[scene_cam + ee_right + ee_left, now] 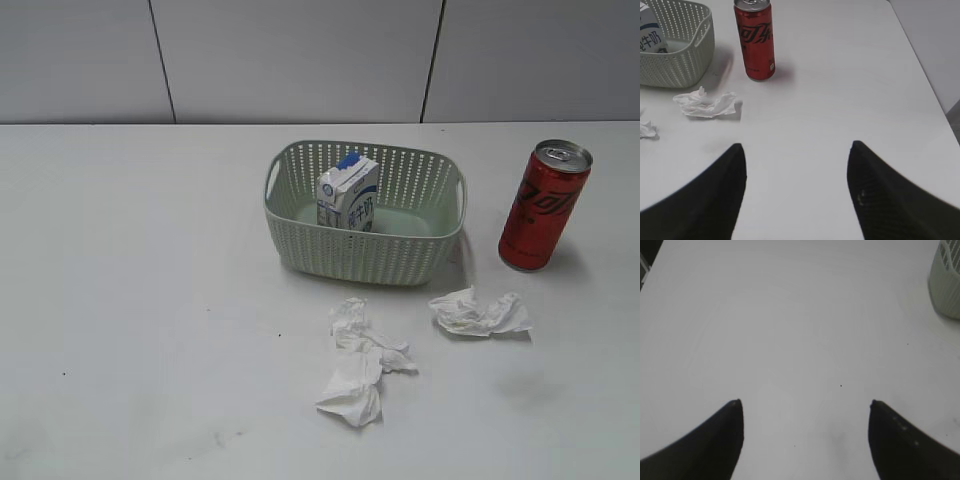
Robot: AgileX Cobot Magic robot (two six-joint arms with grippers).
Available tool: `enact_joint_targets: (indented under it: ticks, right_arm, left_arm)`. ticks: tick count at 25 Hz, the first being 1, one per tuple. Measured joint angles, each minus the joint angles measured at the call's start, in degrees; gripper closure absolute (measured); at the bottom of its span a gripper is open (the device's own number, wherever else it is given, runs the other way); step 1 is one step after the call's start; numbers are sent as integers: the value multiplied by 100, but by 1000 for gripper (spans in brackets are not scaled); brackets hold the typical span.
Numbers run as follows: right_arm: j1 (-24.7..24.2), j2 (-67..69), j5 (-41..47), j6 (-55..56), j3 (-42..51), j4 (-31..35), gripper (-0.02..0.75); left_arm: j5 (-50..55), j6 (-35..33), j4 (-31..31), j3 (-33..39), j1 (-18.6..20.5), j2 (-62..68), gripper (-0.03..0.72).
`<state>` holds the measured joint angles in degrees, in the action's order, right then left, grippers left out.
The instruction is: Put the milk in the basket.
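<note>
The milk [348, 194], a small white carton with a blue top patch, stands upright inside the pale green basket [405, 262] at the table's middle back. In the right wrist view the milk [650, 35] shows at the top left inside the basket [680, 70]. A corner of the basket [947, 282] shows at the top right of the left wrist view. My left gripper [805, 402] is open and empty over bare table. My right gripper [796, 146] is open and empty, well short of the basket. Neither gripper shows in the exterior view.
A red soda can [543, 205] stands right of the basket; it also shows in the right wrist view [755, 40]. Two crumpled white tissues [362, 362] [480, 312] lie in front of the basket. The table's right edge [920, 55] runs along the right wrist view.
</note>
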<state>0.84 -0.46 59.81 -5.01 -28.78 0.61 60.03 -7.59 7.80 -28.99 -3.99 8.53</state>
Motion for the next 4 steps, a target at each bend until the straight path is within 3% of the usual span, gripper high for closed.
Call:
enact_joint_targets:
  ticks: [4]
  right_arm:
    - [0, 0, 0, 0, 0, 0, 241]
  left_arm:
    - [2, 0, -2, 0, 0, -532, 109]
